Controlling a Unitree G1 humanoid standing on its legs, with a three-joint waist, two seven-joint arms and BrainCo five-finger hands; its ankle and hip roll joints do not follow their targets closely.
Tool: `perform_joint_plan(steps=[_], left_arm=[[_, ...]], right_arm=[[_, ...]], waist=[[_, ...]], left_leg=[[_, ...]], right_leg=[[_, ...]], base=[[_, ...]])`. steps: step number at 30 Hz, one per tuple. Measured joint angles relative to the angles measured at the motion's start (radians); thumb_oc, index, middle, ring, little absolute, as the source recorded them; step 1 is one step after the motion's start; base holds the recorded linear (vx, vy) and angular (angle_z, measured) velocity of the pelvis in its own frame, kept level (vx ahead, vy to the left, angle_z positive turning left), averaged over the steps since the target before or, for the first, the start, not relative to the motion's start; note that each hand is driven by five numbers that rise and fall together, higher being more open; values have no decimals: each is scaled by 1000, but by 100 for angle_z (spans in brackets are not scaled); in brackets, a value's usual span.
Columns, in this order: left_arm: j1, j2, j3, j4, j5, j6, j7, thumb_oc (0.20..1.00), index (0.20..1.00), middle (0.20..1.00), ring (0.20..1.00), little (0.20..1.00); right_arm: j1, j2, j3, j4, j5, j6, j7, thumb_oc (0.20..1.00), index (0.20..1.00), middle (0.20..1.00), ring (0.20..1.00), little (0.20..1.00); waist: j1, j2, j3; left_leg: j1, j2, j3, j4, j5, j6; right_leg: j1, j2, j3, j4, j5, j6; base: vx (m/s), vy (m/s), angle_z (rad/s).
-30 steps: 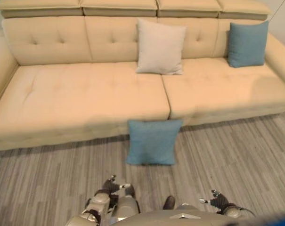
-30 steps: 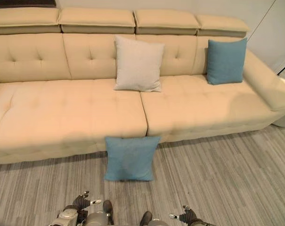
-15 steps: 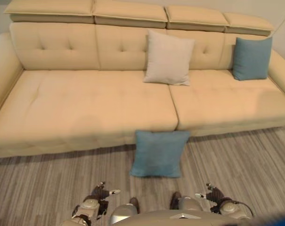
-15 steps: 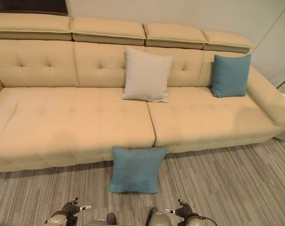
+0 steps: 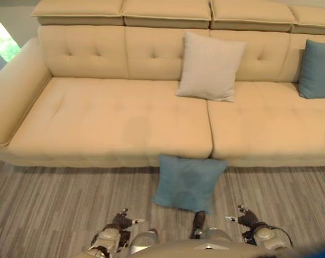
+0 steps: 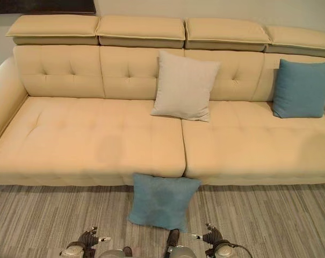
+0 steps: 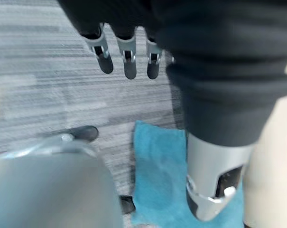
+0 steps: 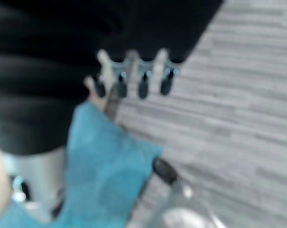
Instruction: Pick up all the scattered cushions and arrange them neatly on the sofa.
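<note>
- At the near edge, low over the floor, the left hand hangs with its fingers straight and loose, holding nothing.
- The right hand hangs on the other side, its fingers also relaxed and empty.
- The floor is grey, striped like wood-grain planks or low carpet.
- Between the two hands and a little ahead, a blue cushion stands on the floor, leaning against the front of the sofa just below the seam where the two seat pads meet. It is square, soft, of plain woven cloth, slightly dented in the middle.
- The sofa is long, beige, smooth-skinned, with button-tufted seats and back, flat headrest pads along the top and a rounded arm at the left.
- On the seat, a square white cushion leans upright against the backrest near the middle seam.
- Far right on the seat, a second blue cushion leans against the backrest, well apart from the white one.
</note>
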Motion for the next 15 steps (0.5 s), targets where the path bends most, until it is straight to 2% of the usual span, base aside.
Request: perform_joint_plan(steps=[2,3,4,5,6,7,11,13,14,15], left_arm=[[-4,-1,-1,-15,-3,-1,0,1000,1000,1000,1000,1000],[-5,-6,-10,-16,-4,-1,0,1000,1000,1000,1000,1000],[-20,-24,-43,-17,-5,-14,0,1000,1000,1000,1000,1000],[-22,-29,-43,-17,-4,-16,0,1000,1000,1000,1000,1000],[-13,-33,-48,-15,-5,-17,0,1000,1000,1000,1000,1000],[-17,-31,-48,-17,-5,-17,0,1000,1000,1000,1000,1000],[-11,-25,-45,-16,-4,-18,0,1000,1000,1000,1000,1000],[-1,-5,-37,-16,-5,-18,2,1000,1000,1000,1000,1000],[1,13,-36,-15,-5,-17,0,1000,1000,1000,1000,1000],[-5,25,-31,-16,-5,-17,3,1000,1000,1000,1000,1000]], right_arm=[[-5,-13,10,-4,0,-9,-7,1000,1000,1000,1000,1000],[-12,-18,11,-3,0,-9,-11,1000,1000,1000,1000,1000],[-12,-33,10,13,0,-8,-17,1000,1000,1000,1000,1000],[-11,-37,10,12,0,-8,-19,1000,1000,1000,1000,1000],[-12,-38,7,9,0,-8,-21,1000,1000,1000,1000,1000],[-11,-35,10,9,0,-9,-22,1000,1000,1000,1000,1000],[0,-19,12,6,-1,-8,-23,1000,1000,1000,1000,1000],[-16,2,25,10,-2,-7,-21,1000,1000,1000,1000,1000],[-24,9,32,3,-5,-8,-18,1000,1000,1000,1000,1000],[-32,12,32,-1,-22,-8,-15,1000,1000,1000,1000,1000]], waist=[[-6,-7,3],[-7,-8,4],[-8,10,11],[-10,22,11],[-9,30,10],[-9,26,10],[-11,8,7],[-1,2,8],[-3,0,10],[2,7,17]], left_leg=[[-6,0,-7,-43,-7,0],[0,-5,-13,-119,-6,1],[15,-18,-47,-309,18,23],[23,-18,-55,-330,29,23],[36,-14,-55,-361,71,46],[48,-17,-51,-370,96,45],[89,-52,6,-421,112,78],[105,-59,73,-428,103,97],[106,-58,100,-427,104,105],[115,-53,115,-428,99,121]], right_leg=[[2,2,2,-1,-9,-9],[0,3,6,-5,-12,-8],[-8,22,25,0,-10,-3],[-12,32,34,1,-8,0],[-15,49,58,9,-7,8],[-20,47,71,11,-8,12],[-54,14,124,48,-2,54],[-90,2,175,87,12,82],[-96,-4,172,99,13,89],[-102,-19,134,138,-28,110]], base=[[68,80,-7],[64,205,-23],[38,182,-37],[0,233,-67],[-6,175,-62],[-6,176,-64],[-24,115,-51],[-60,94,-76],[-91,24,-70],[-50,-23,-31]])
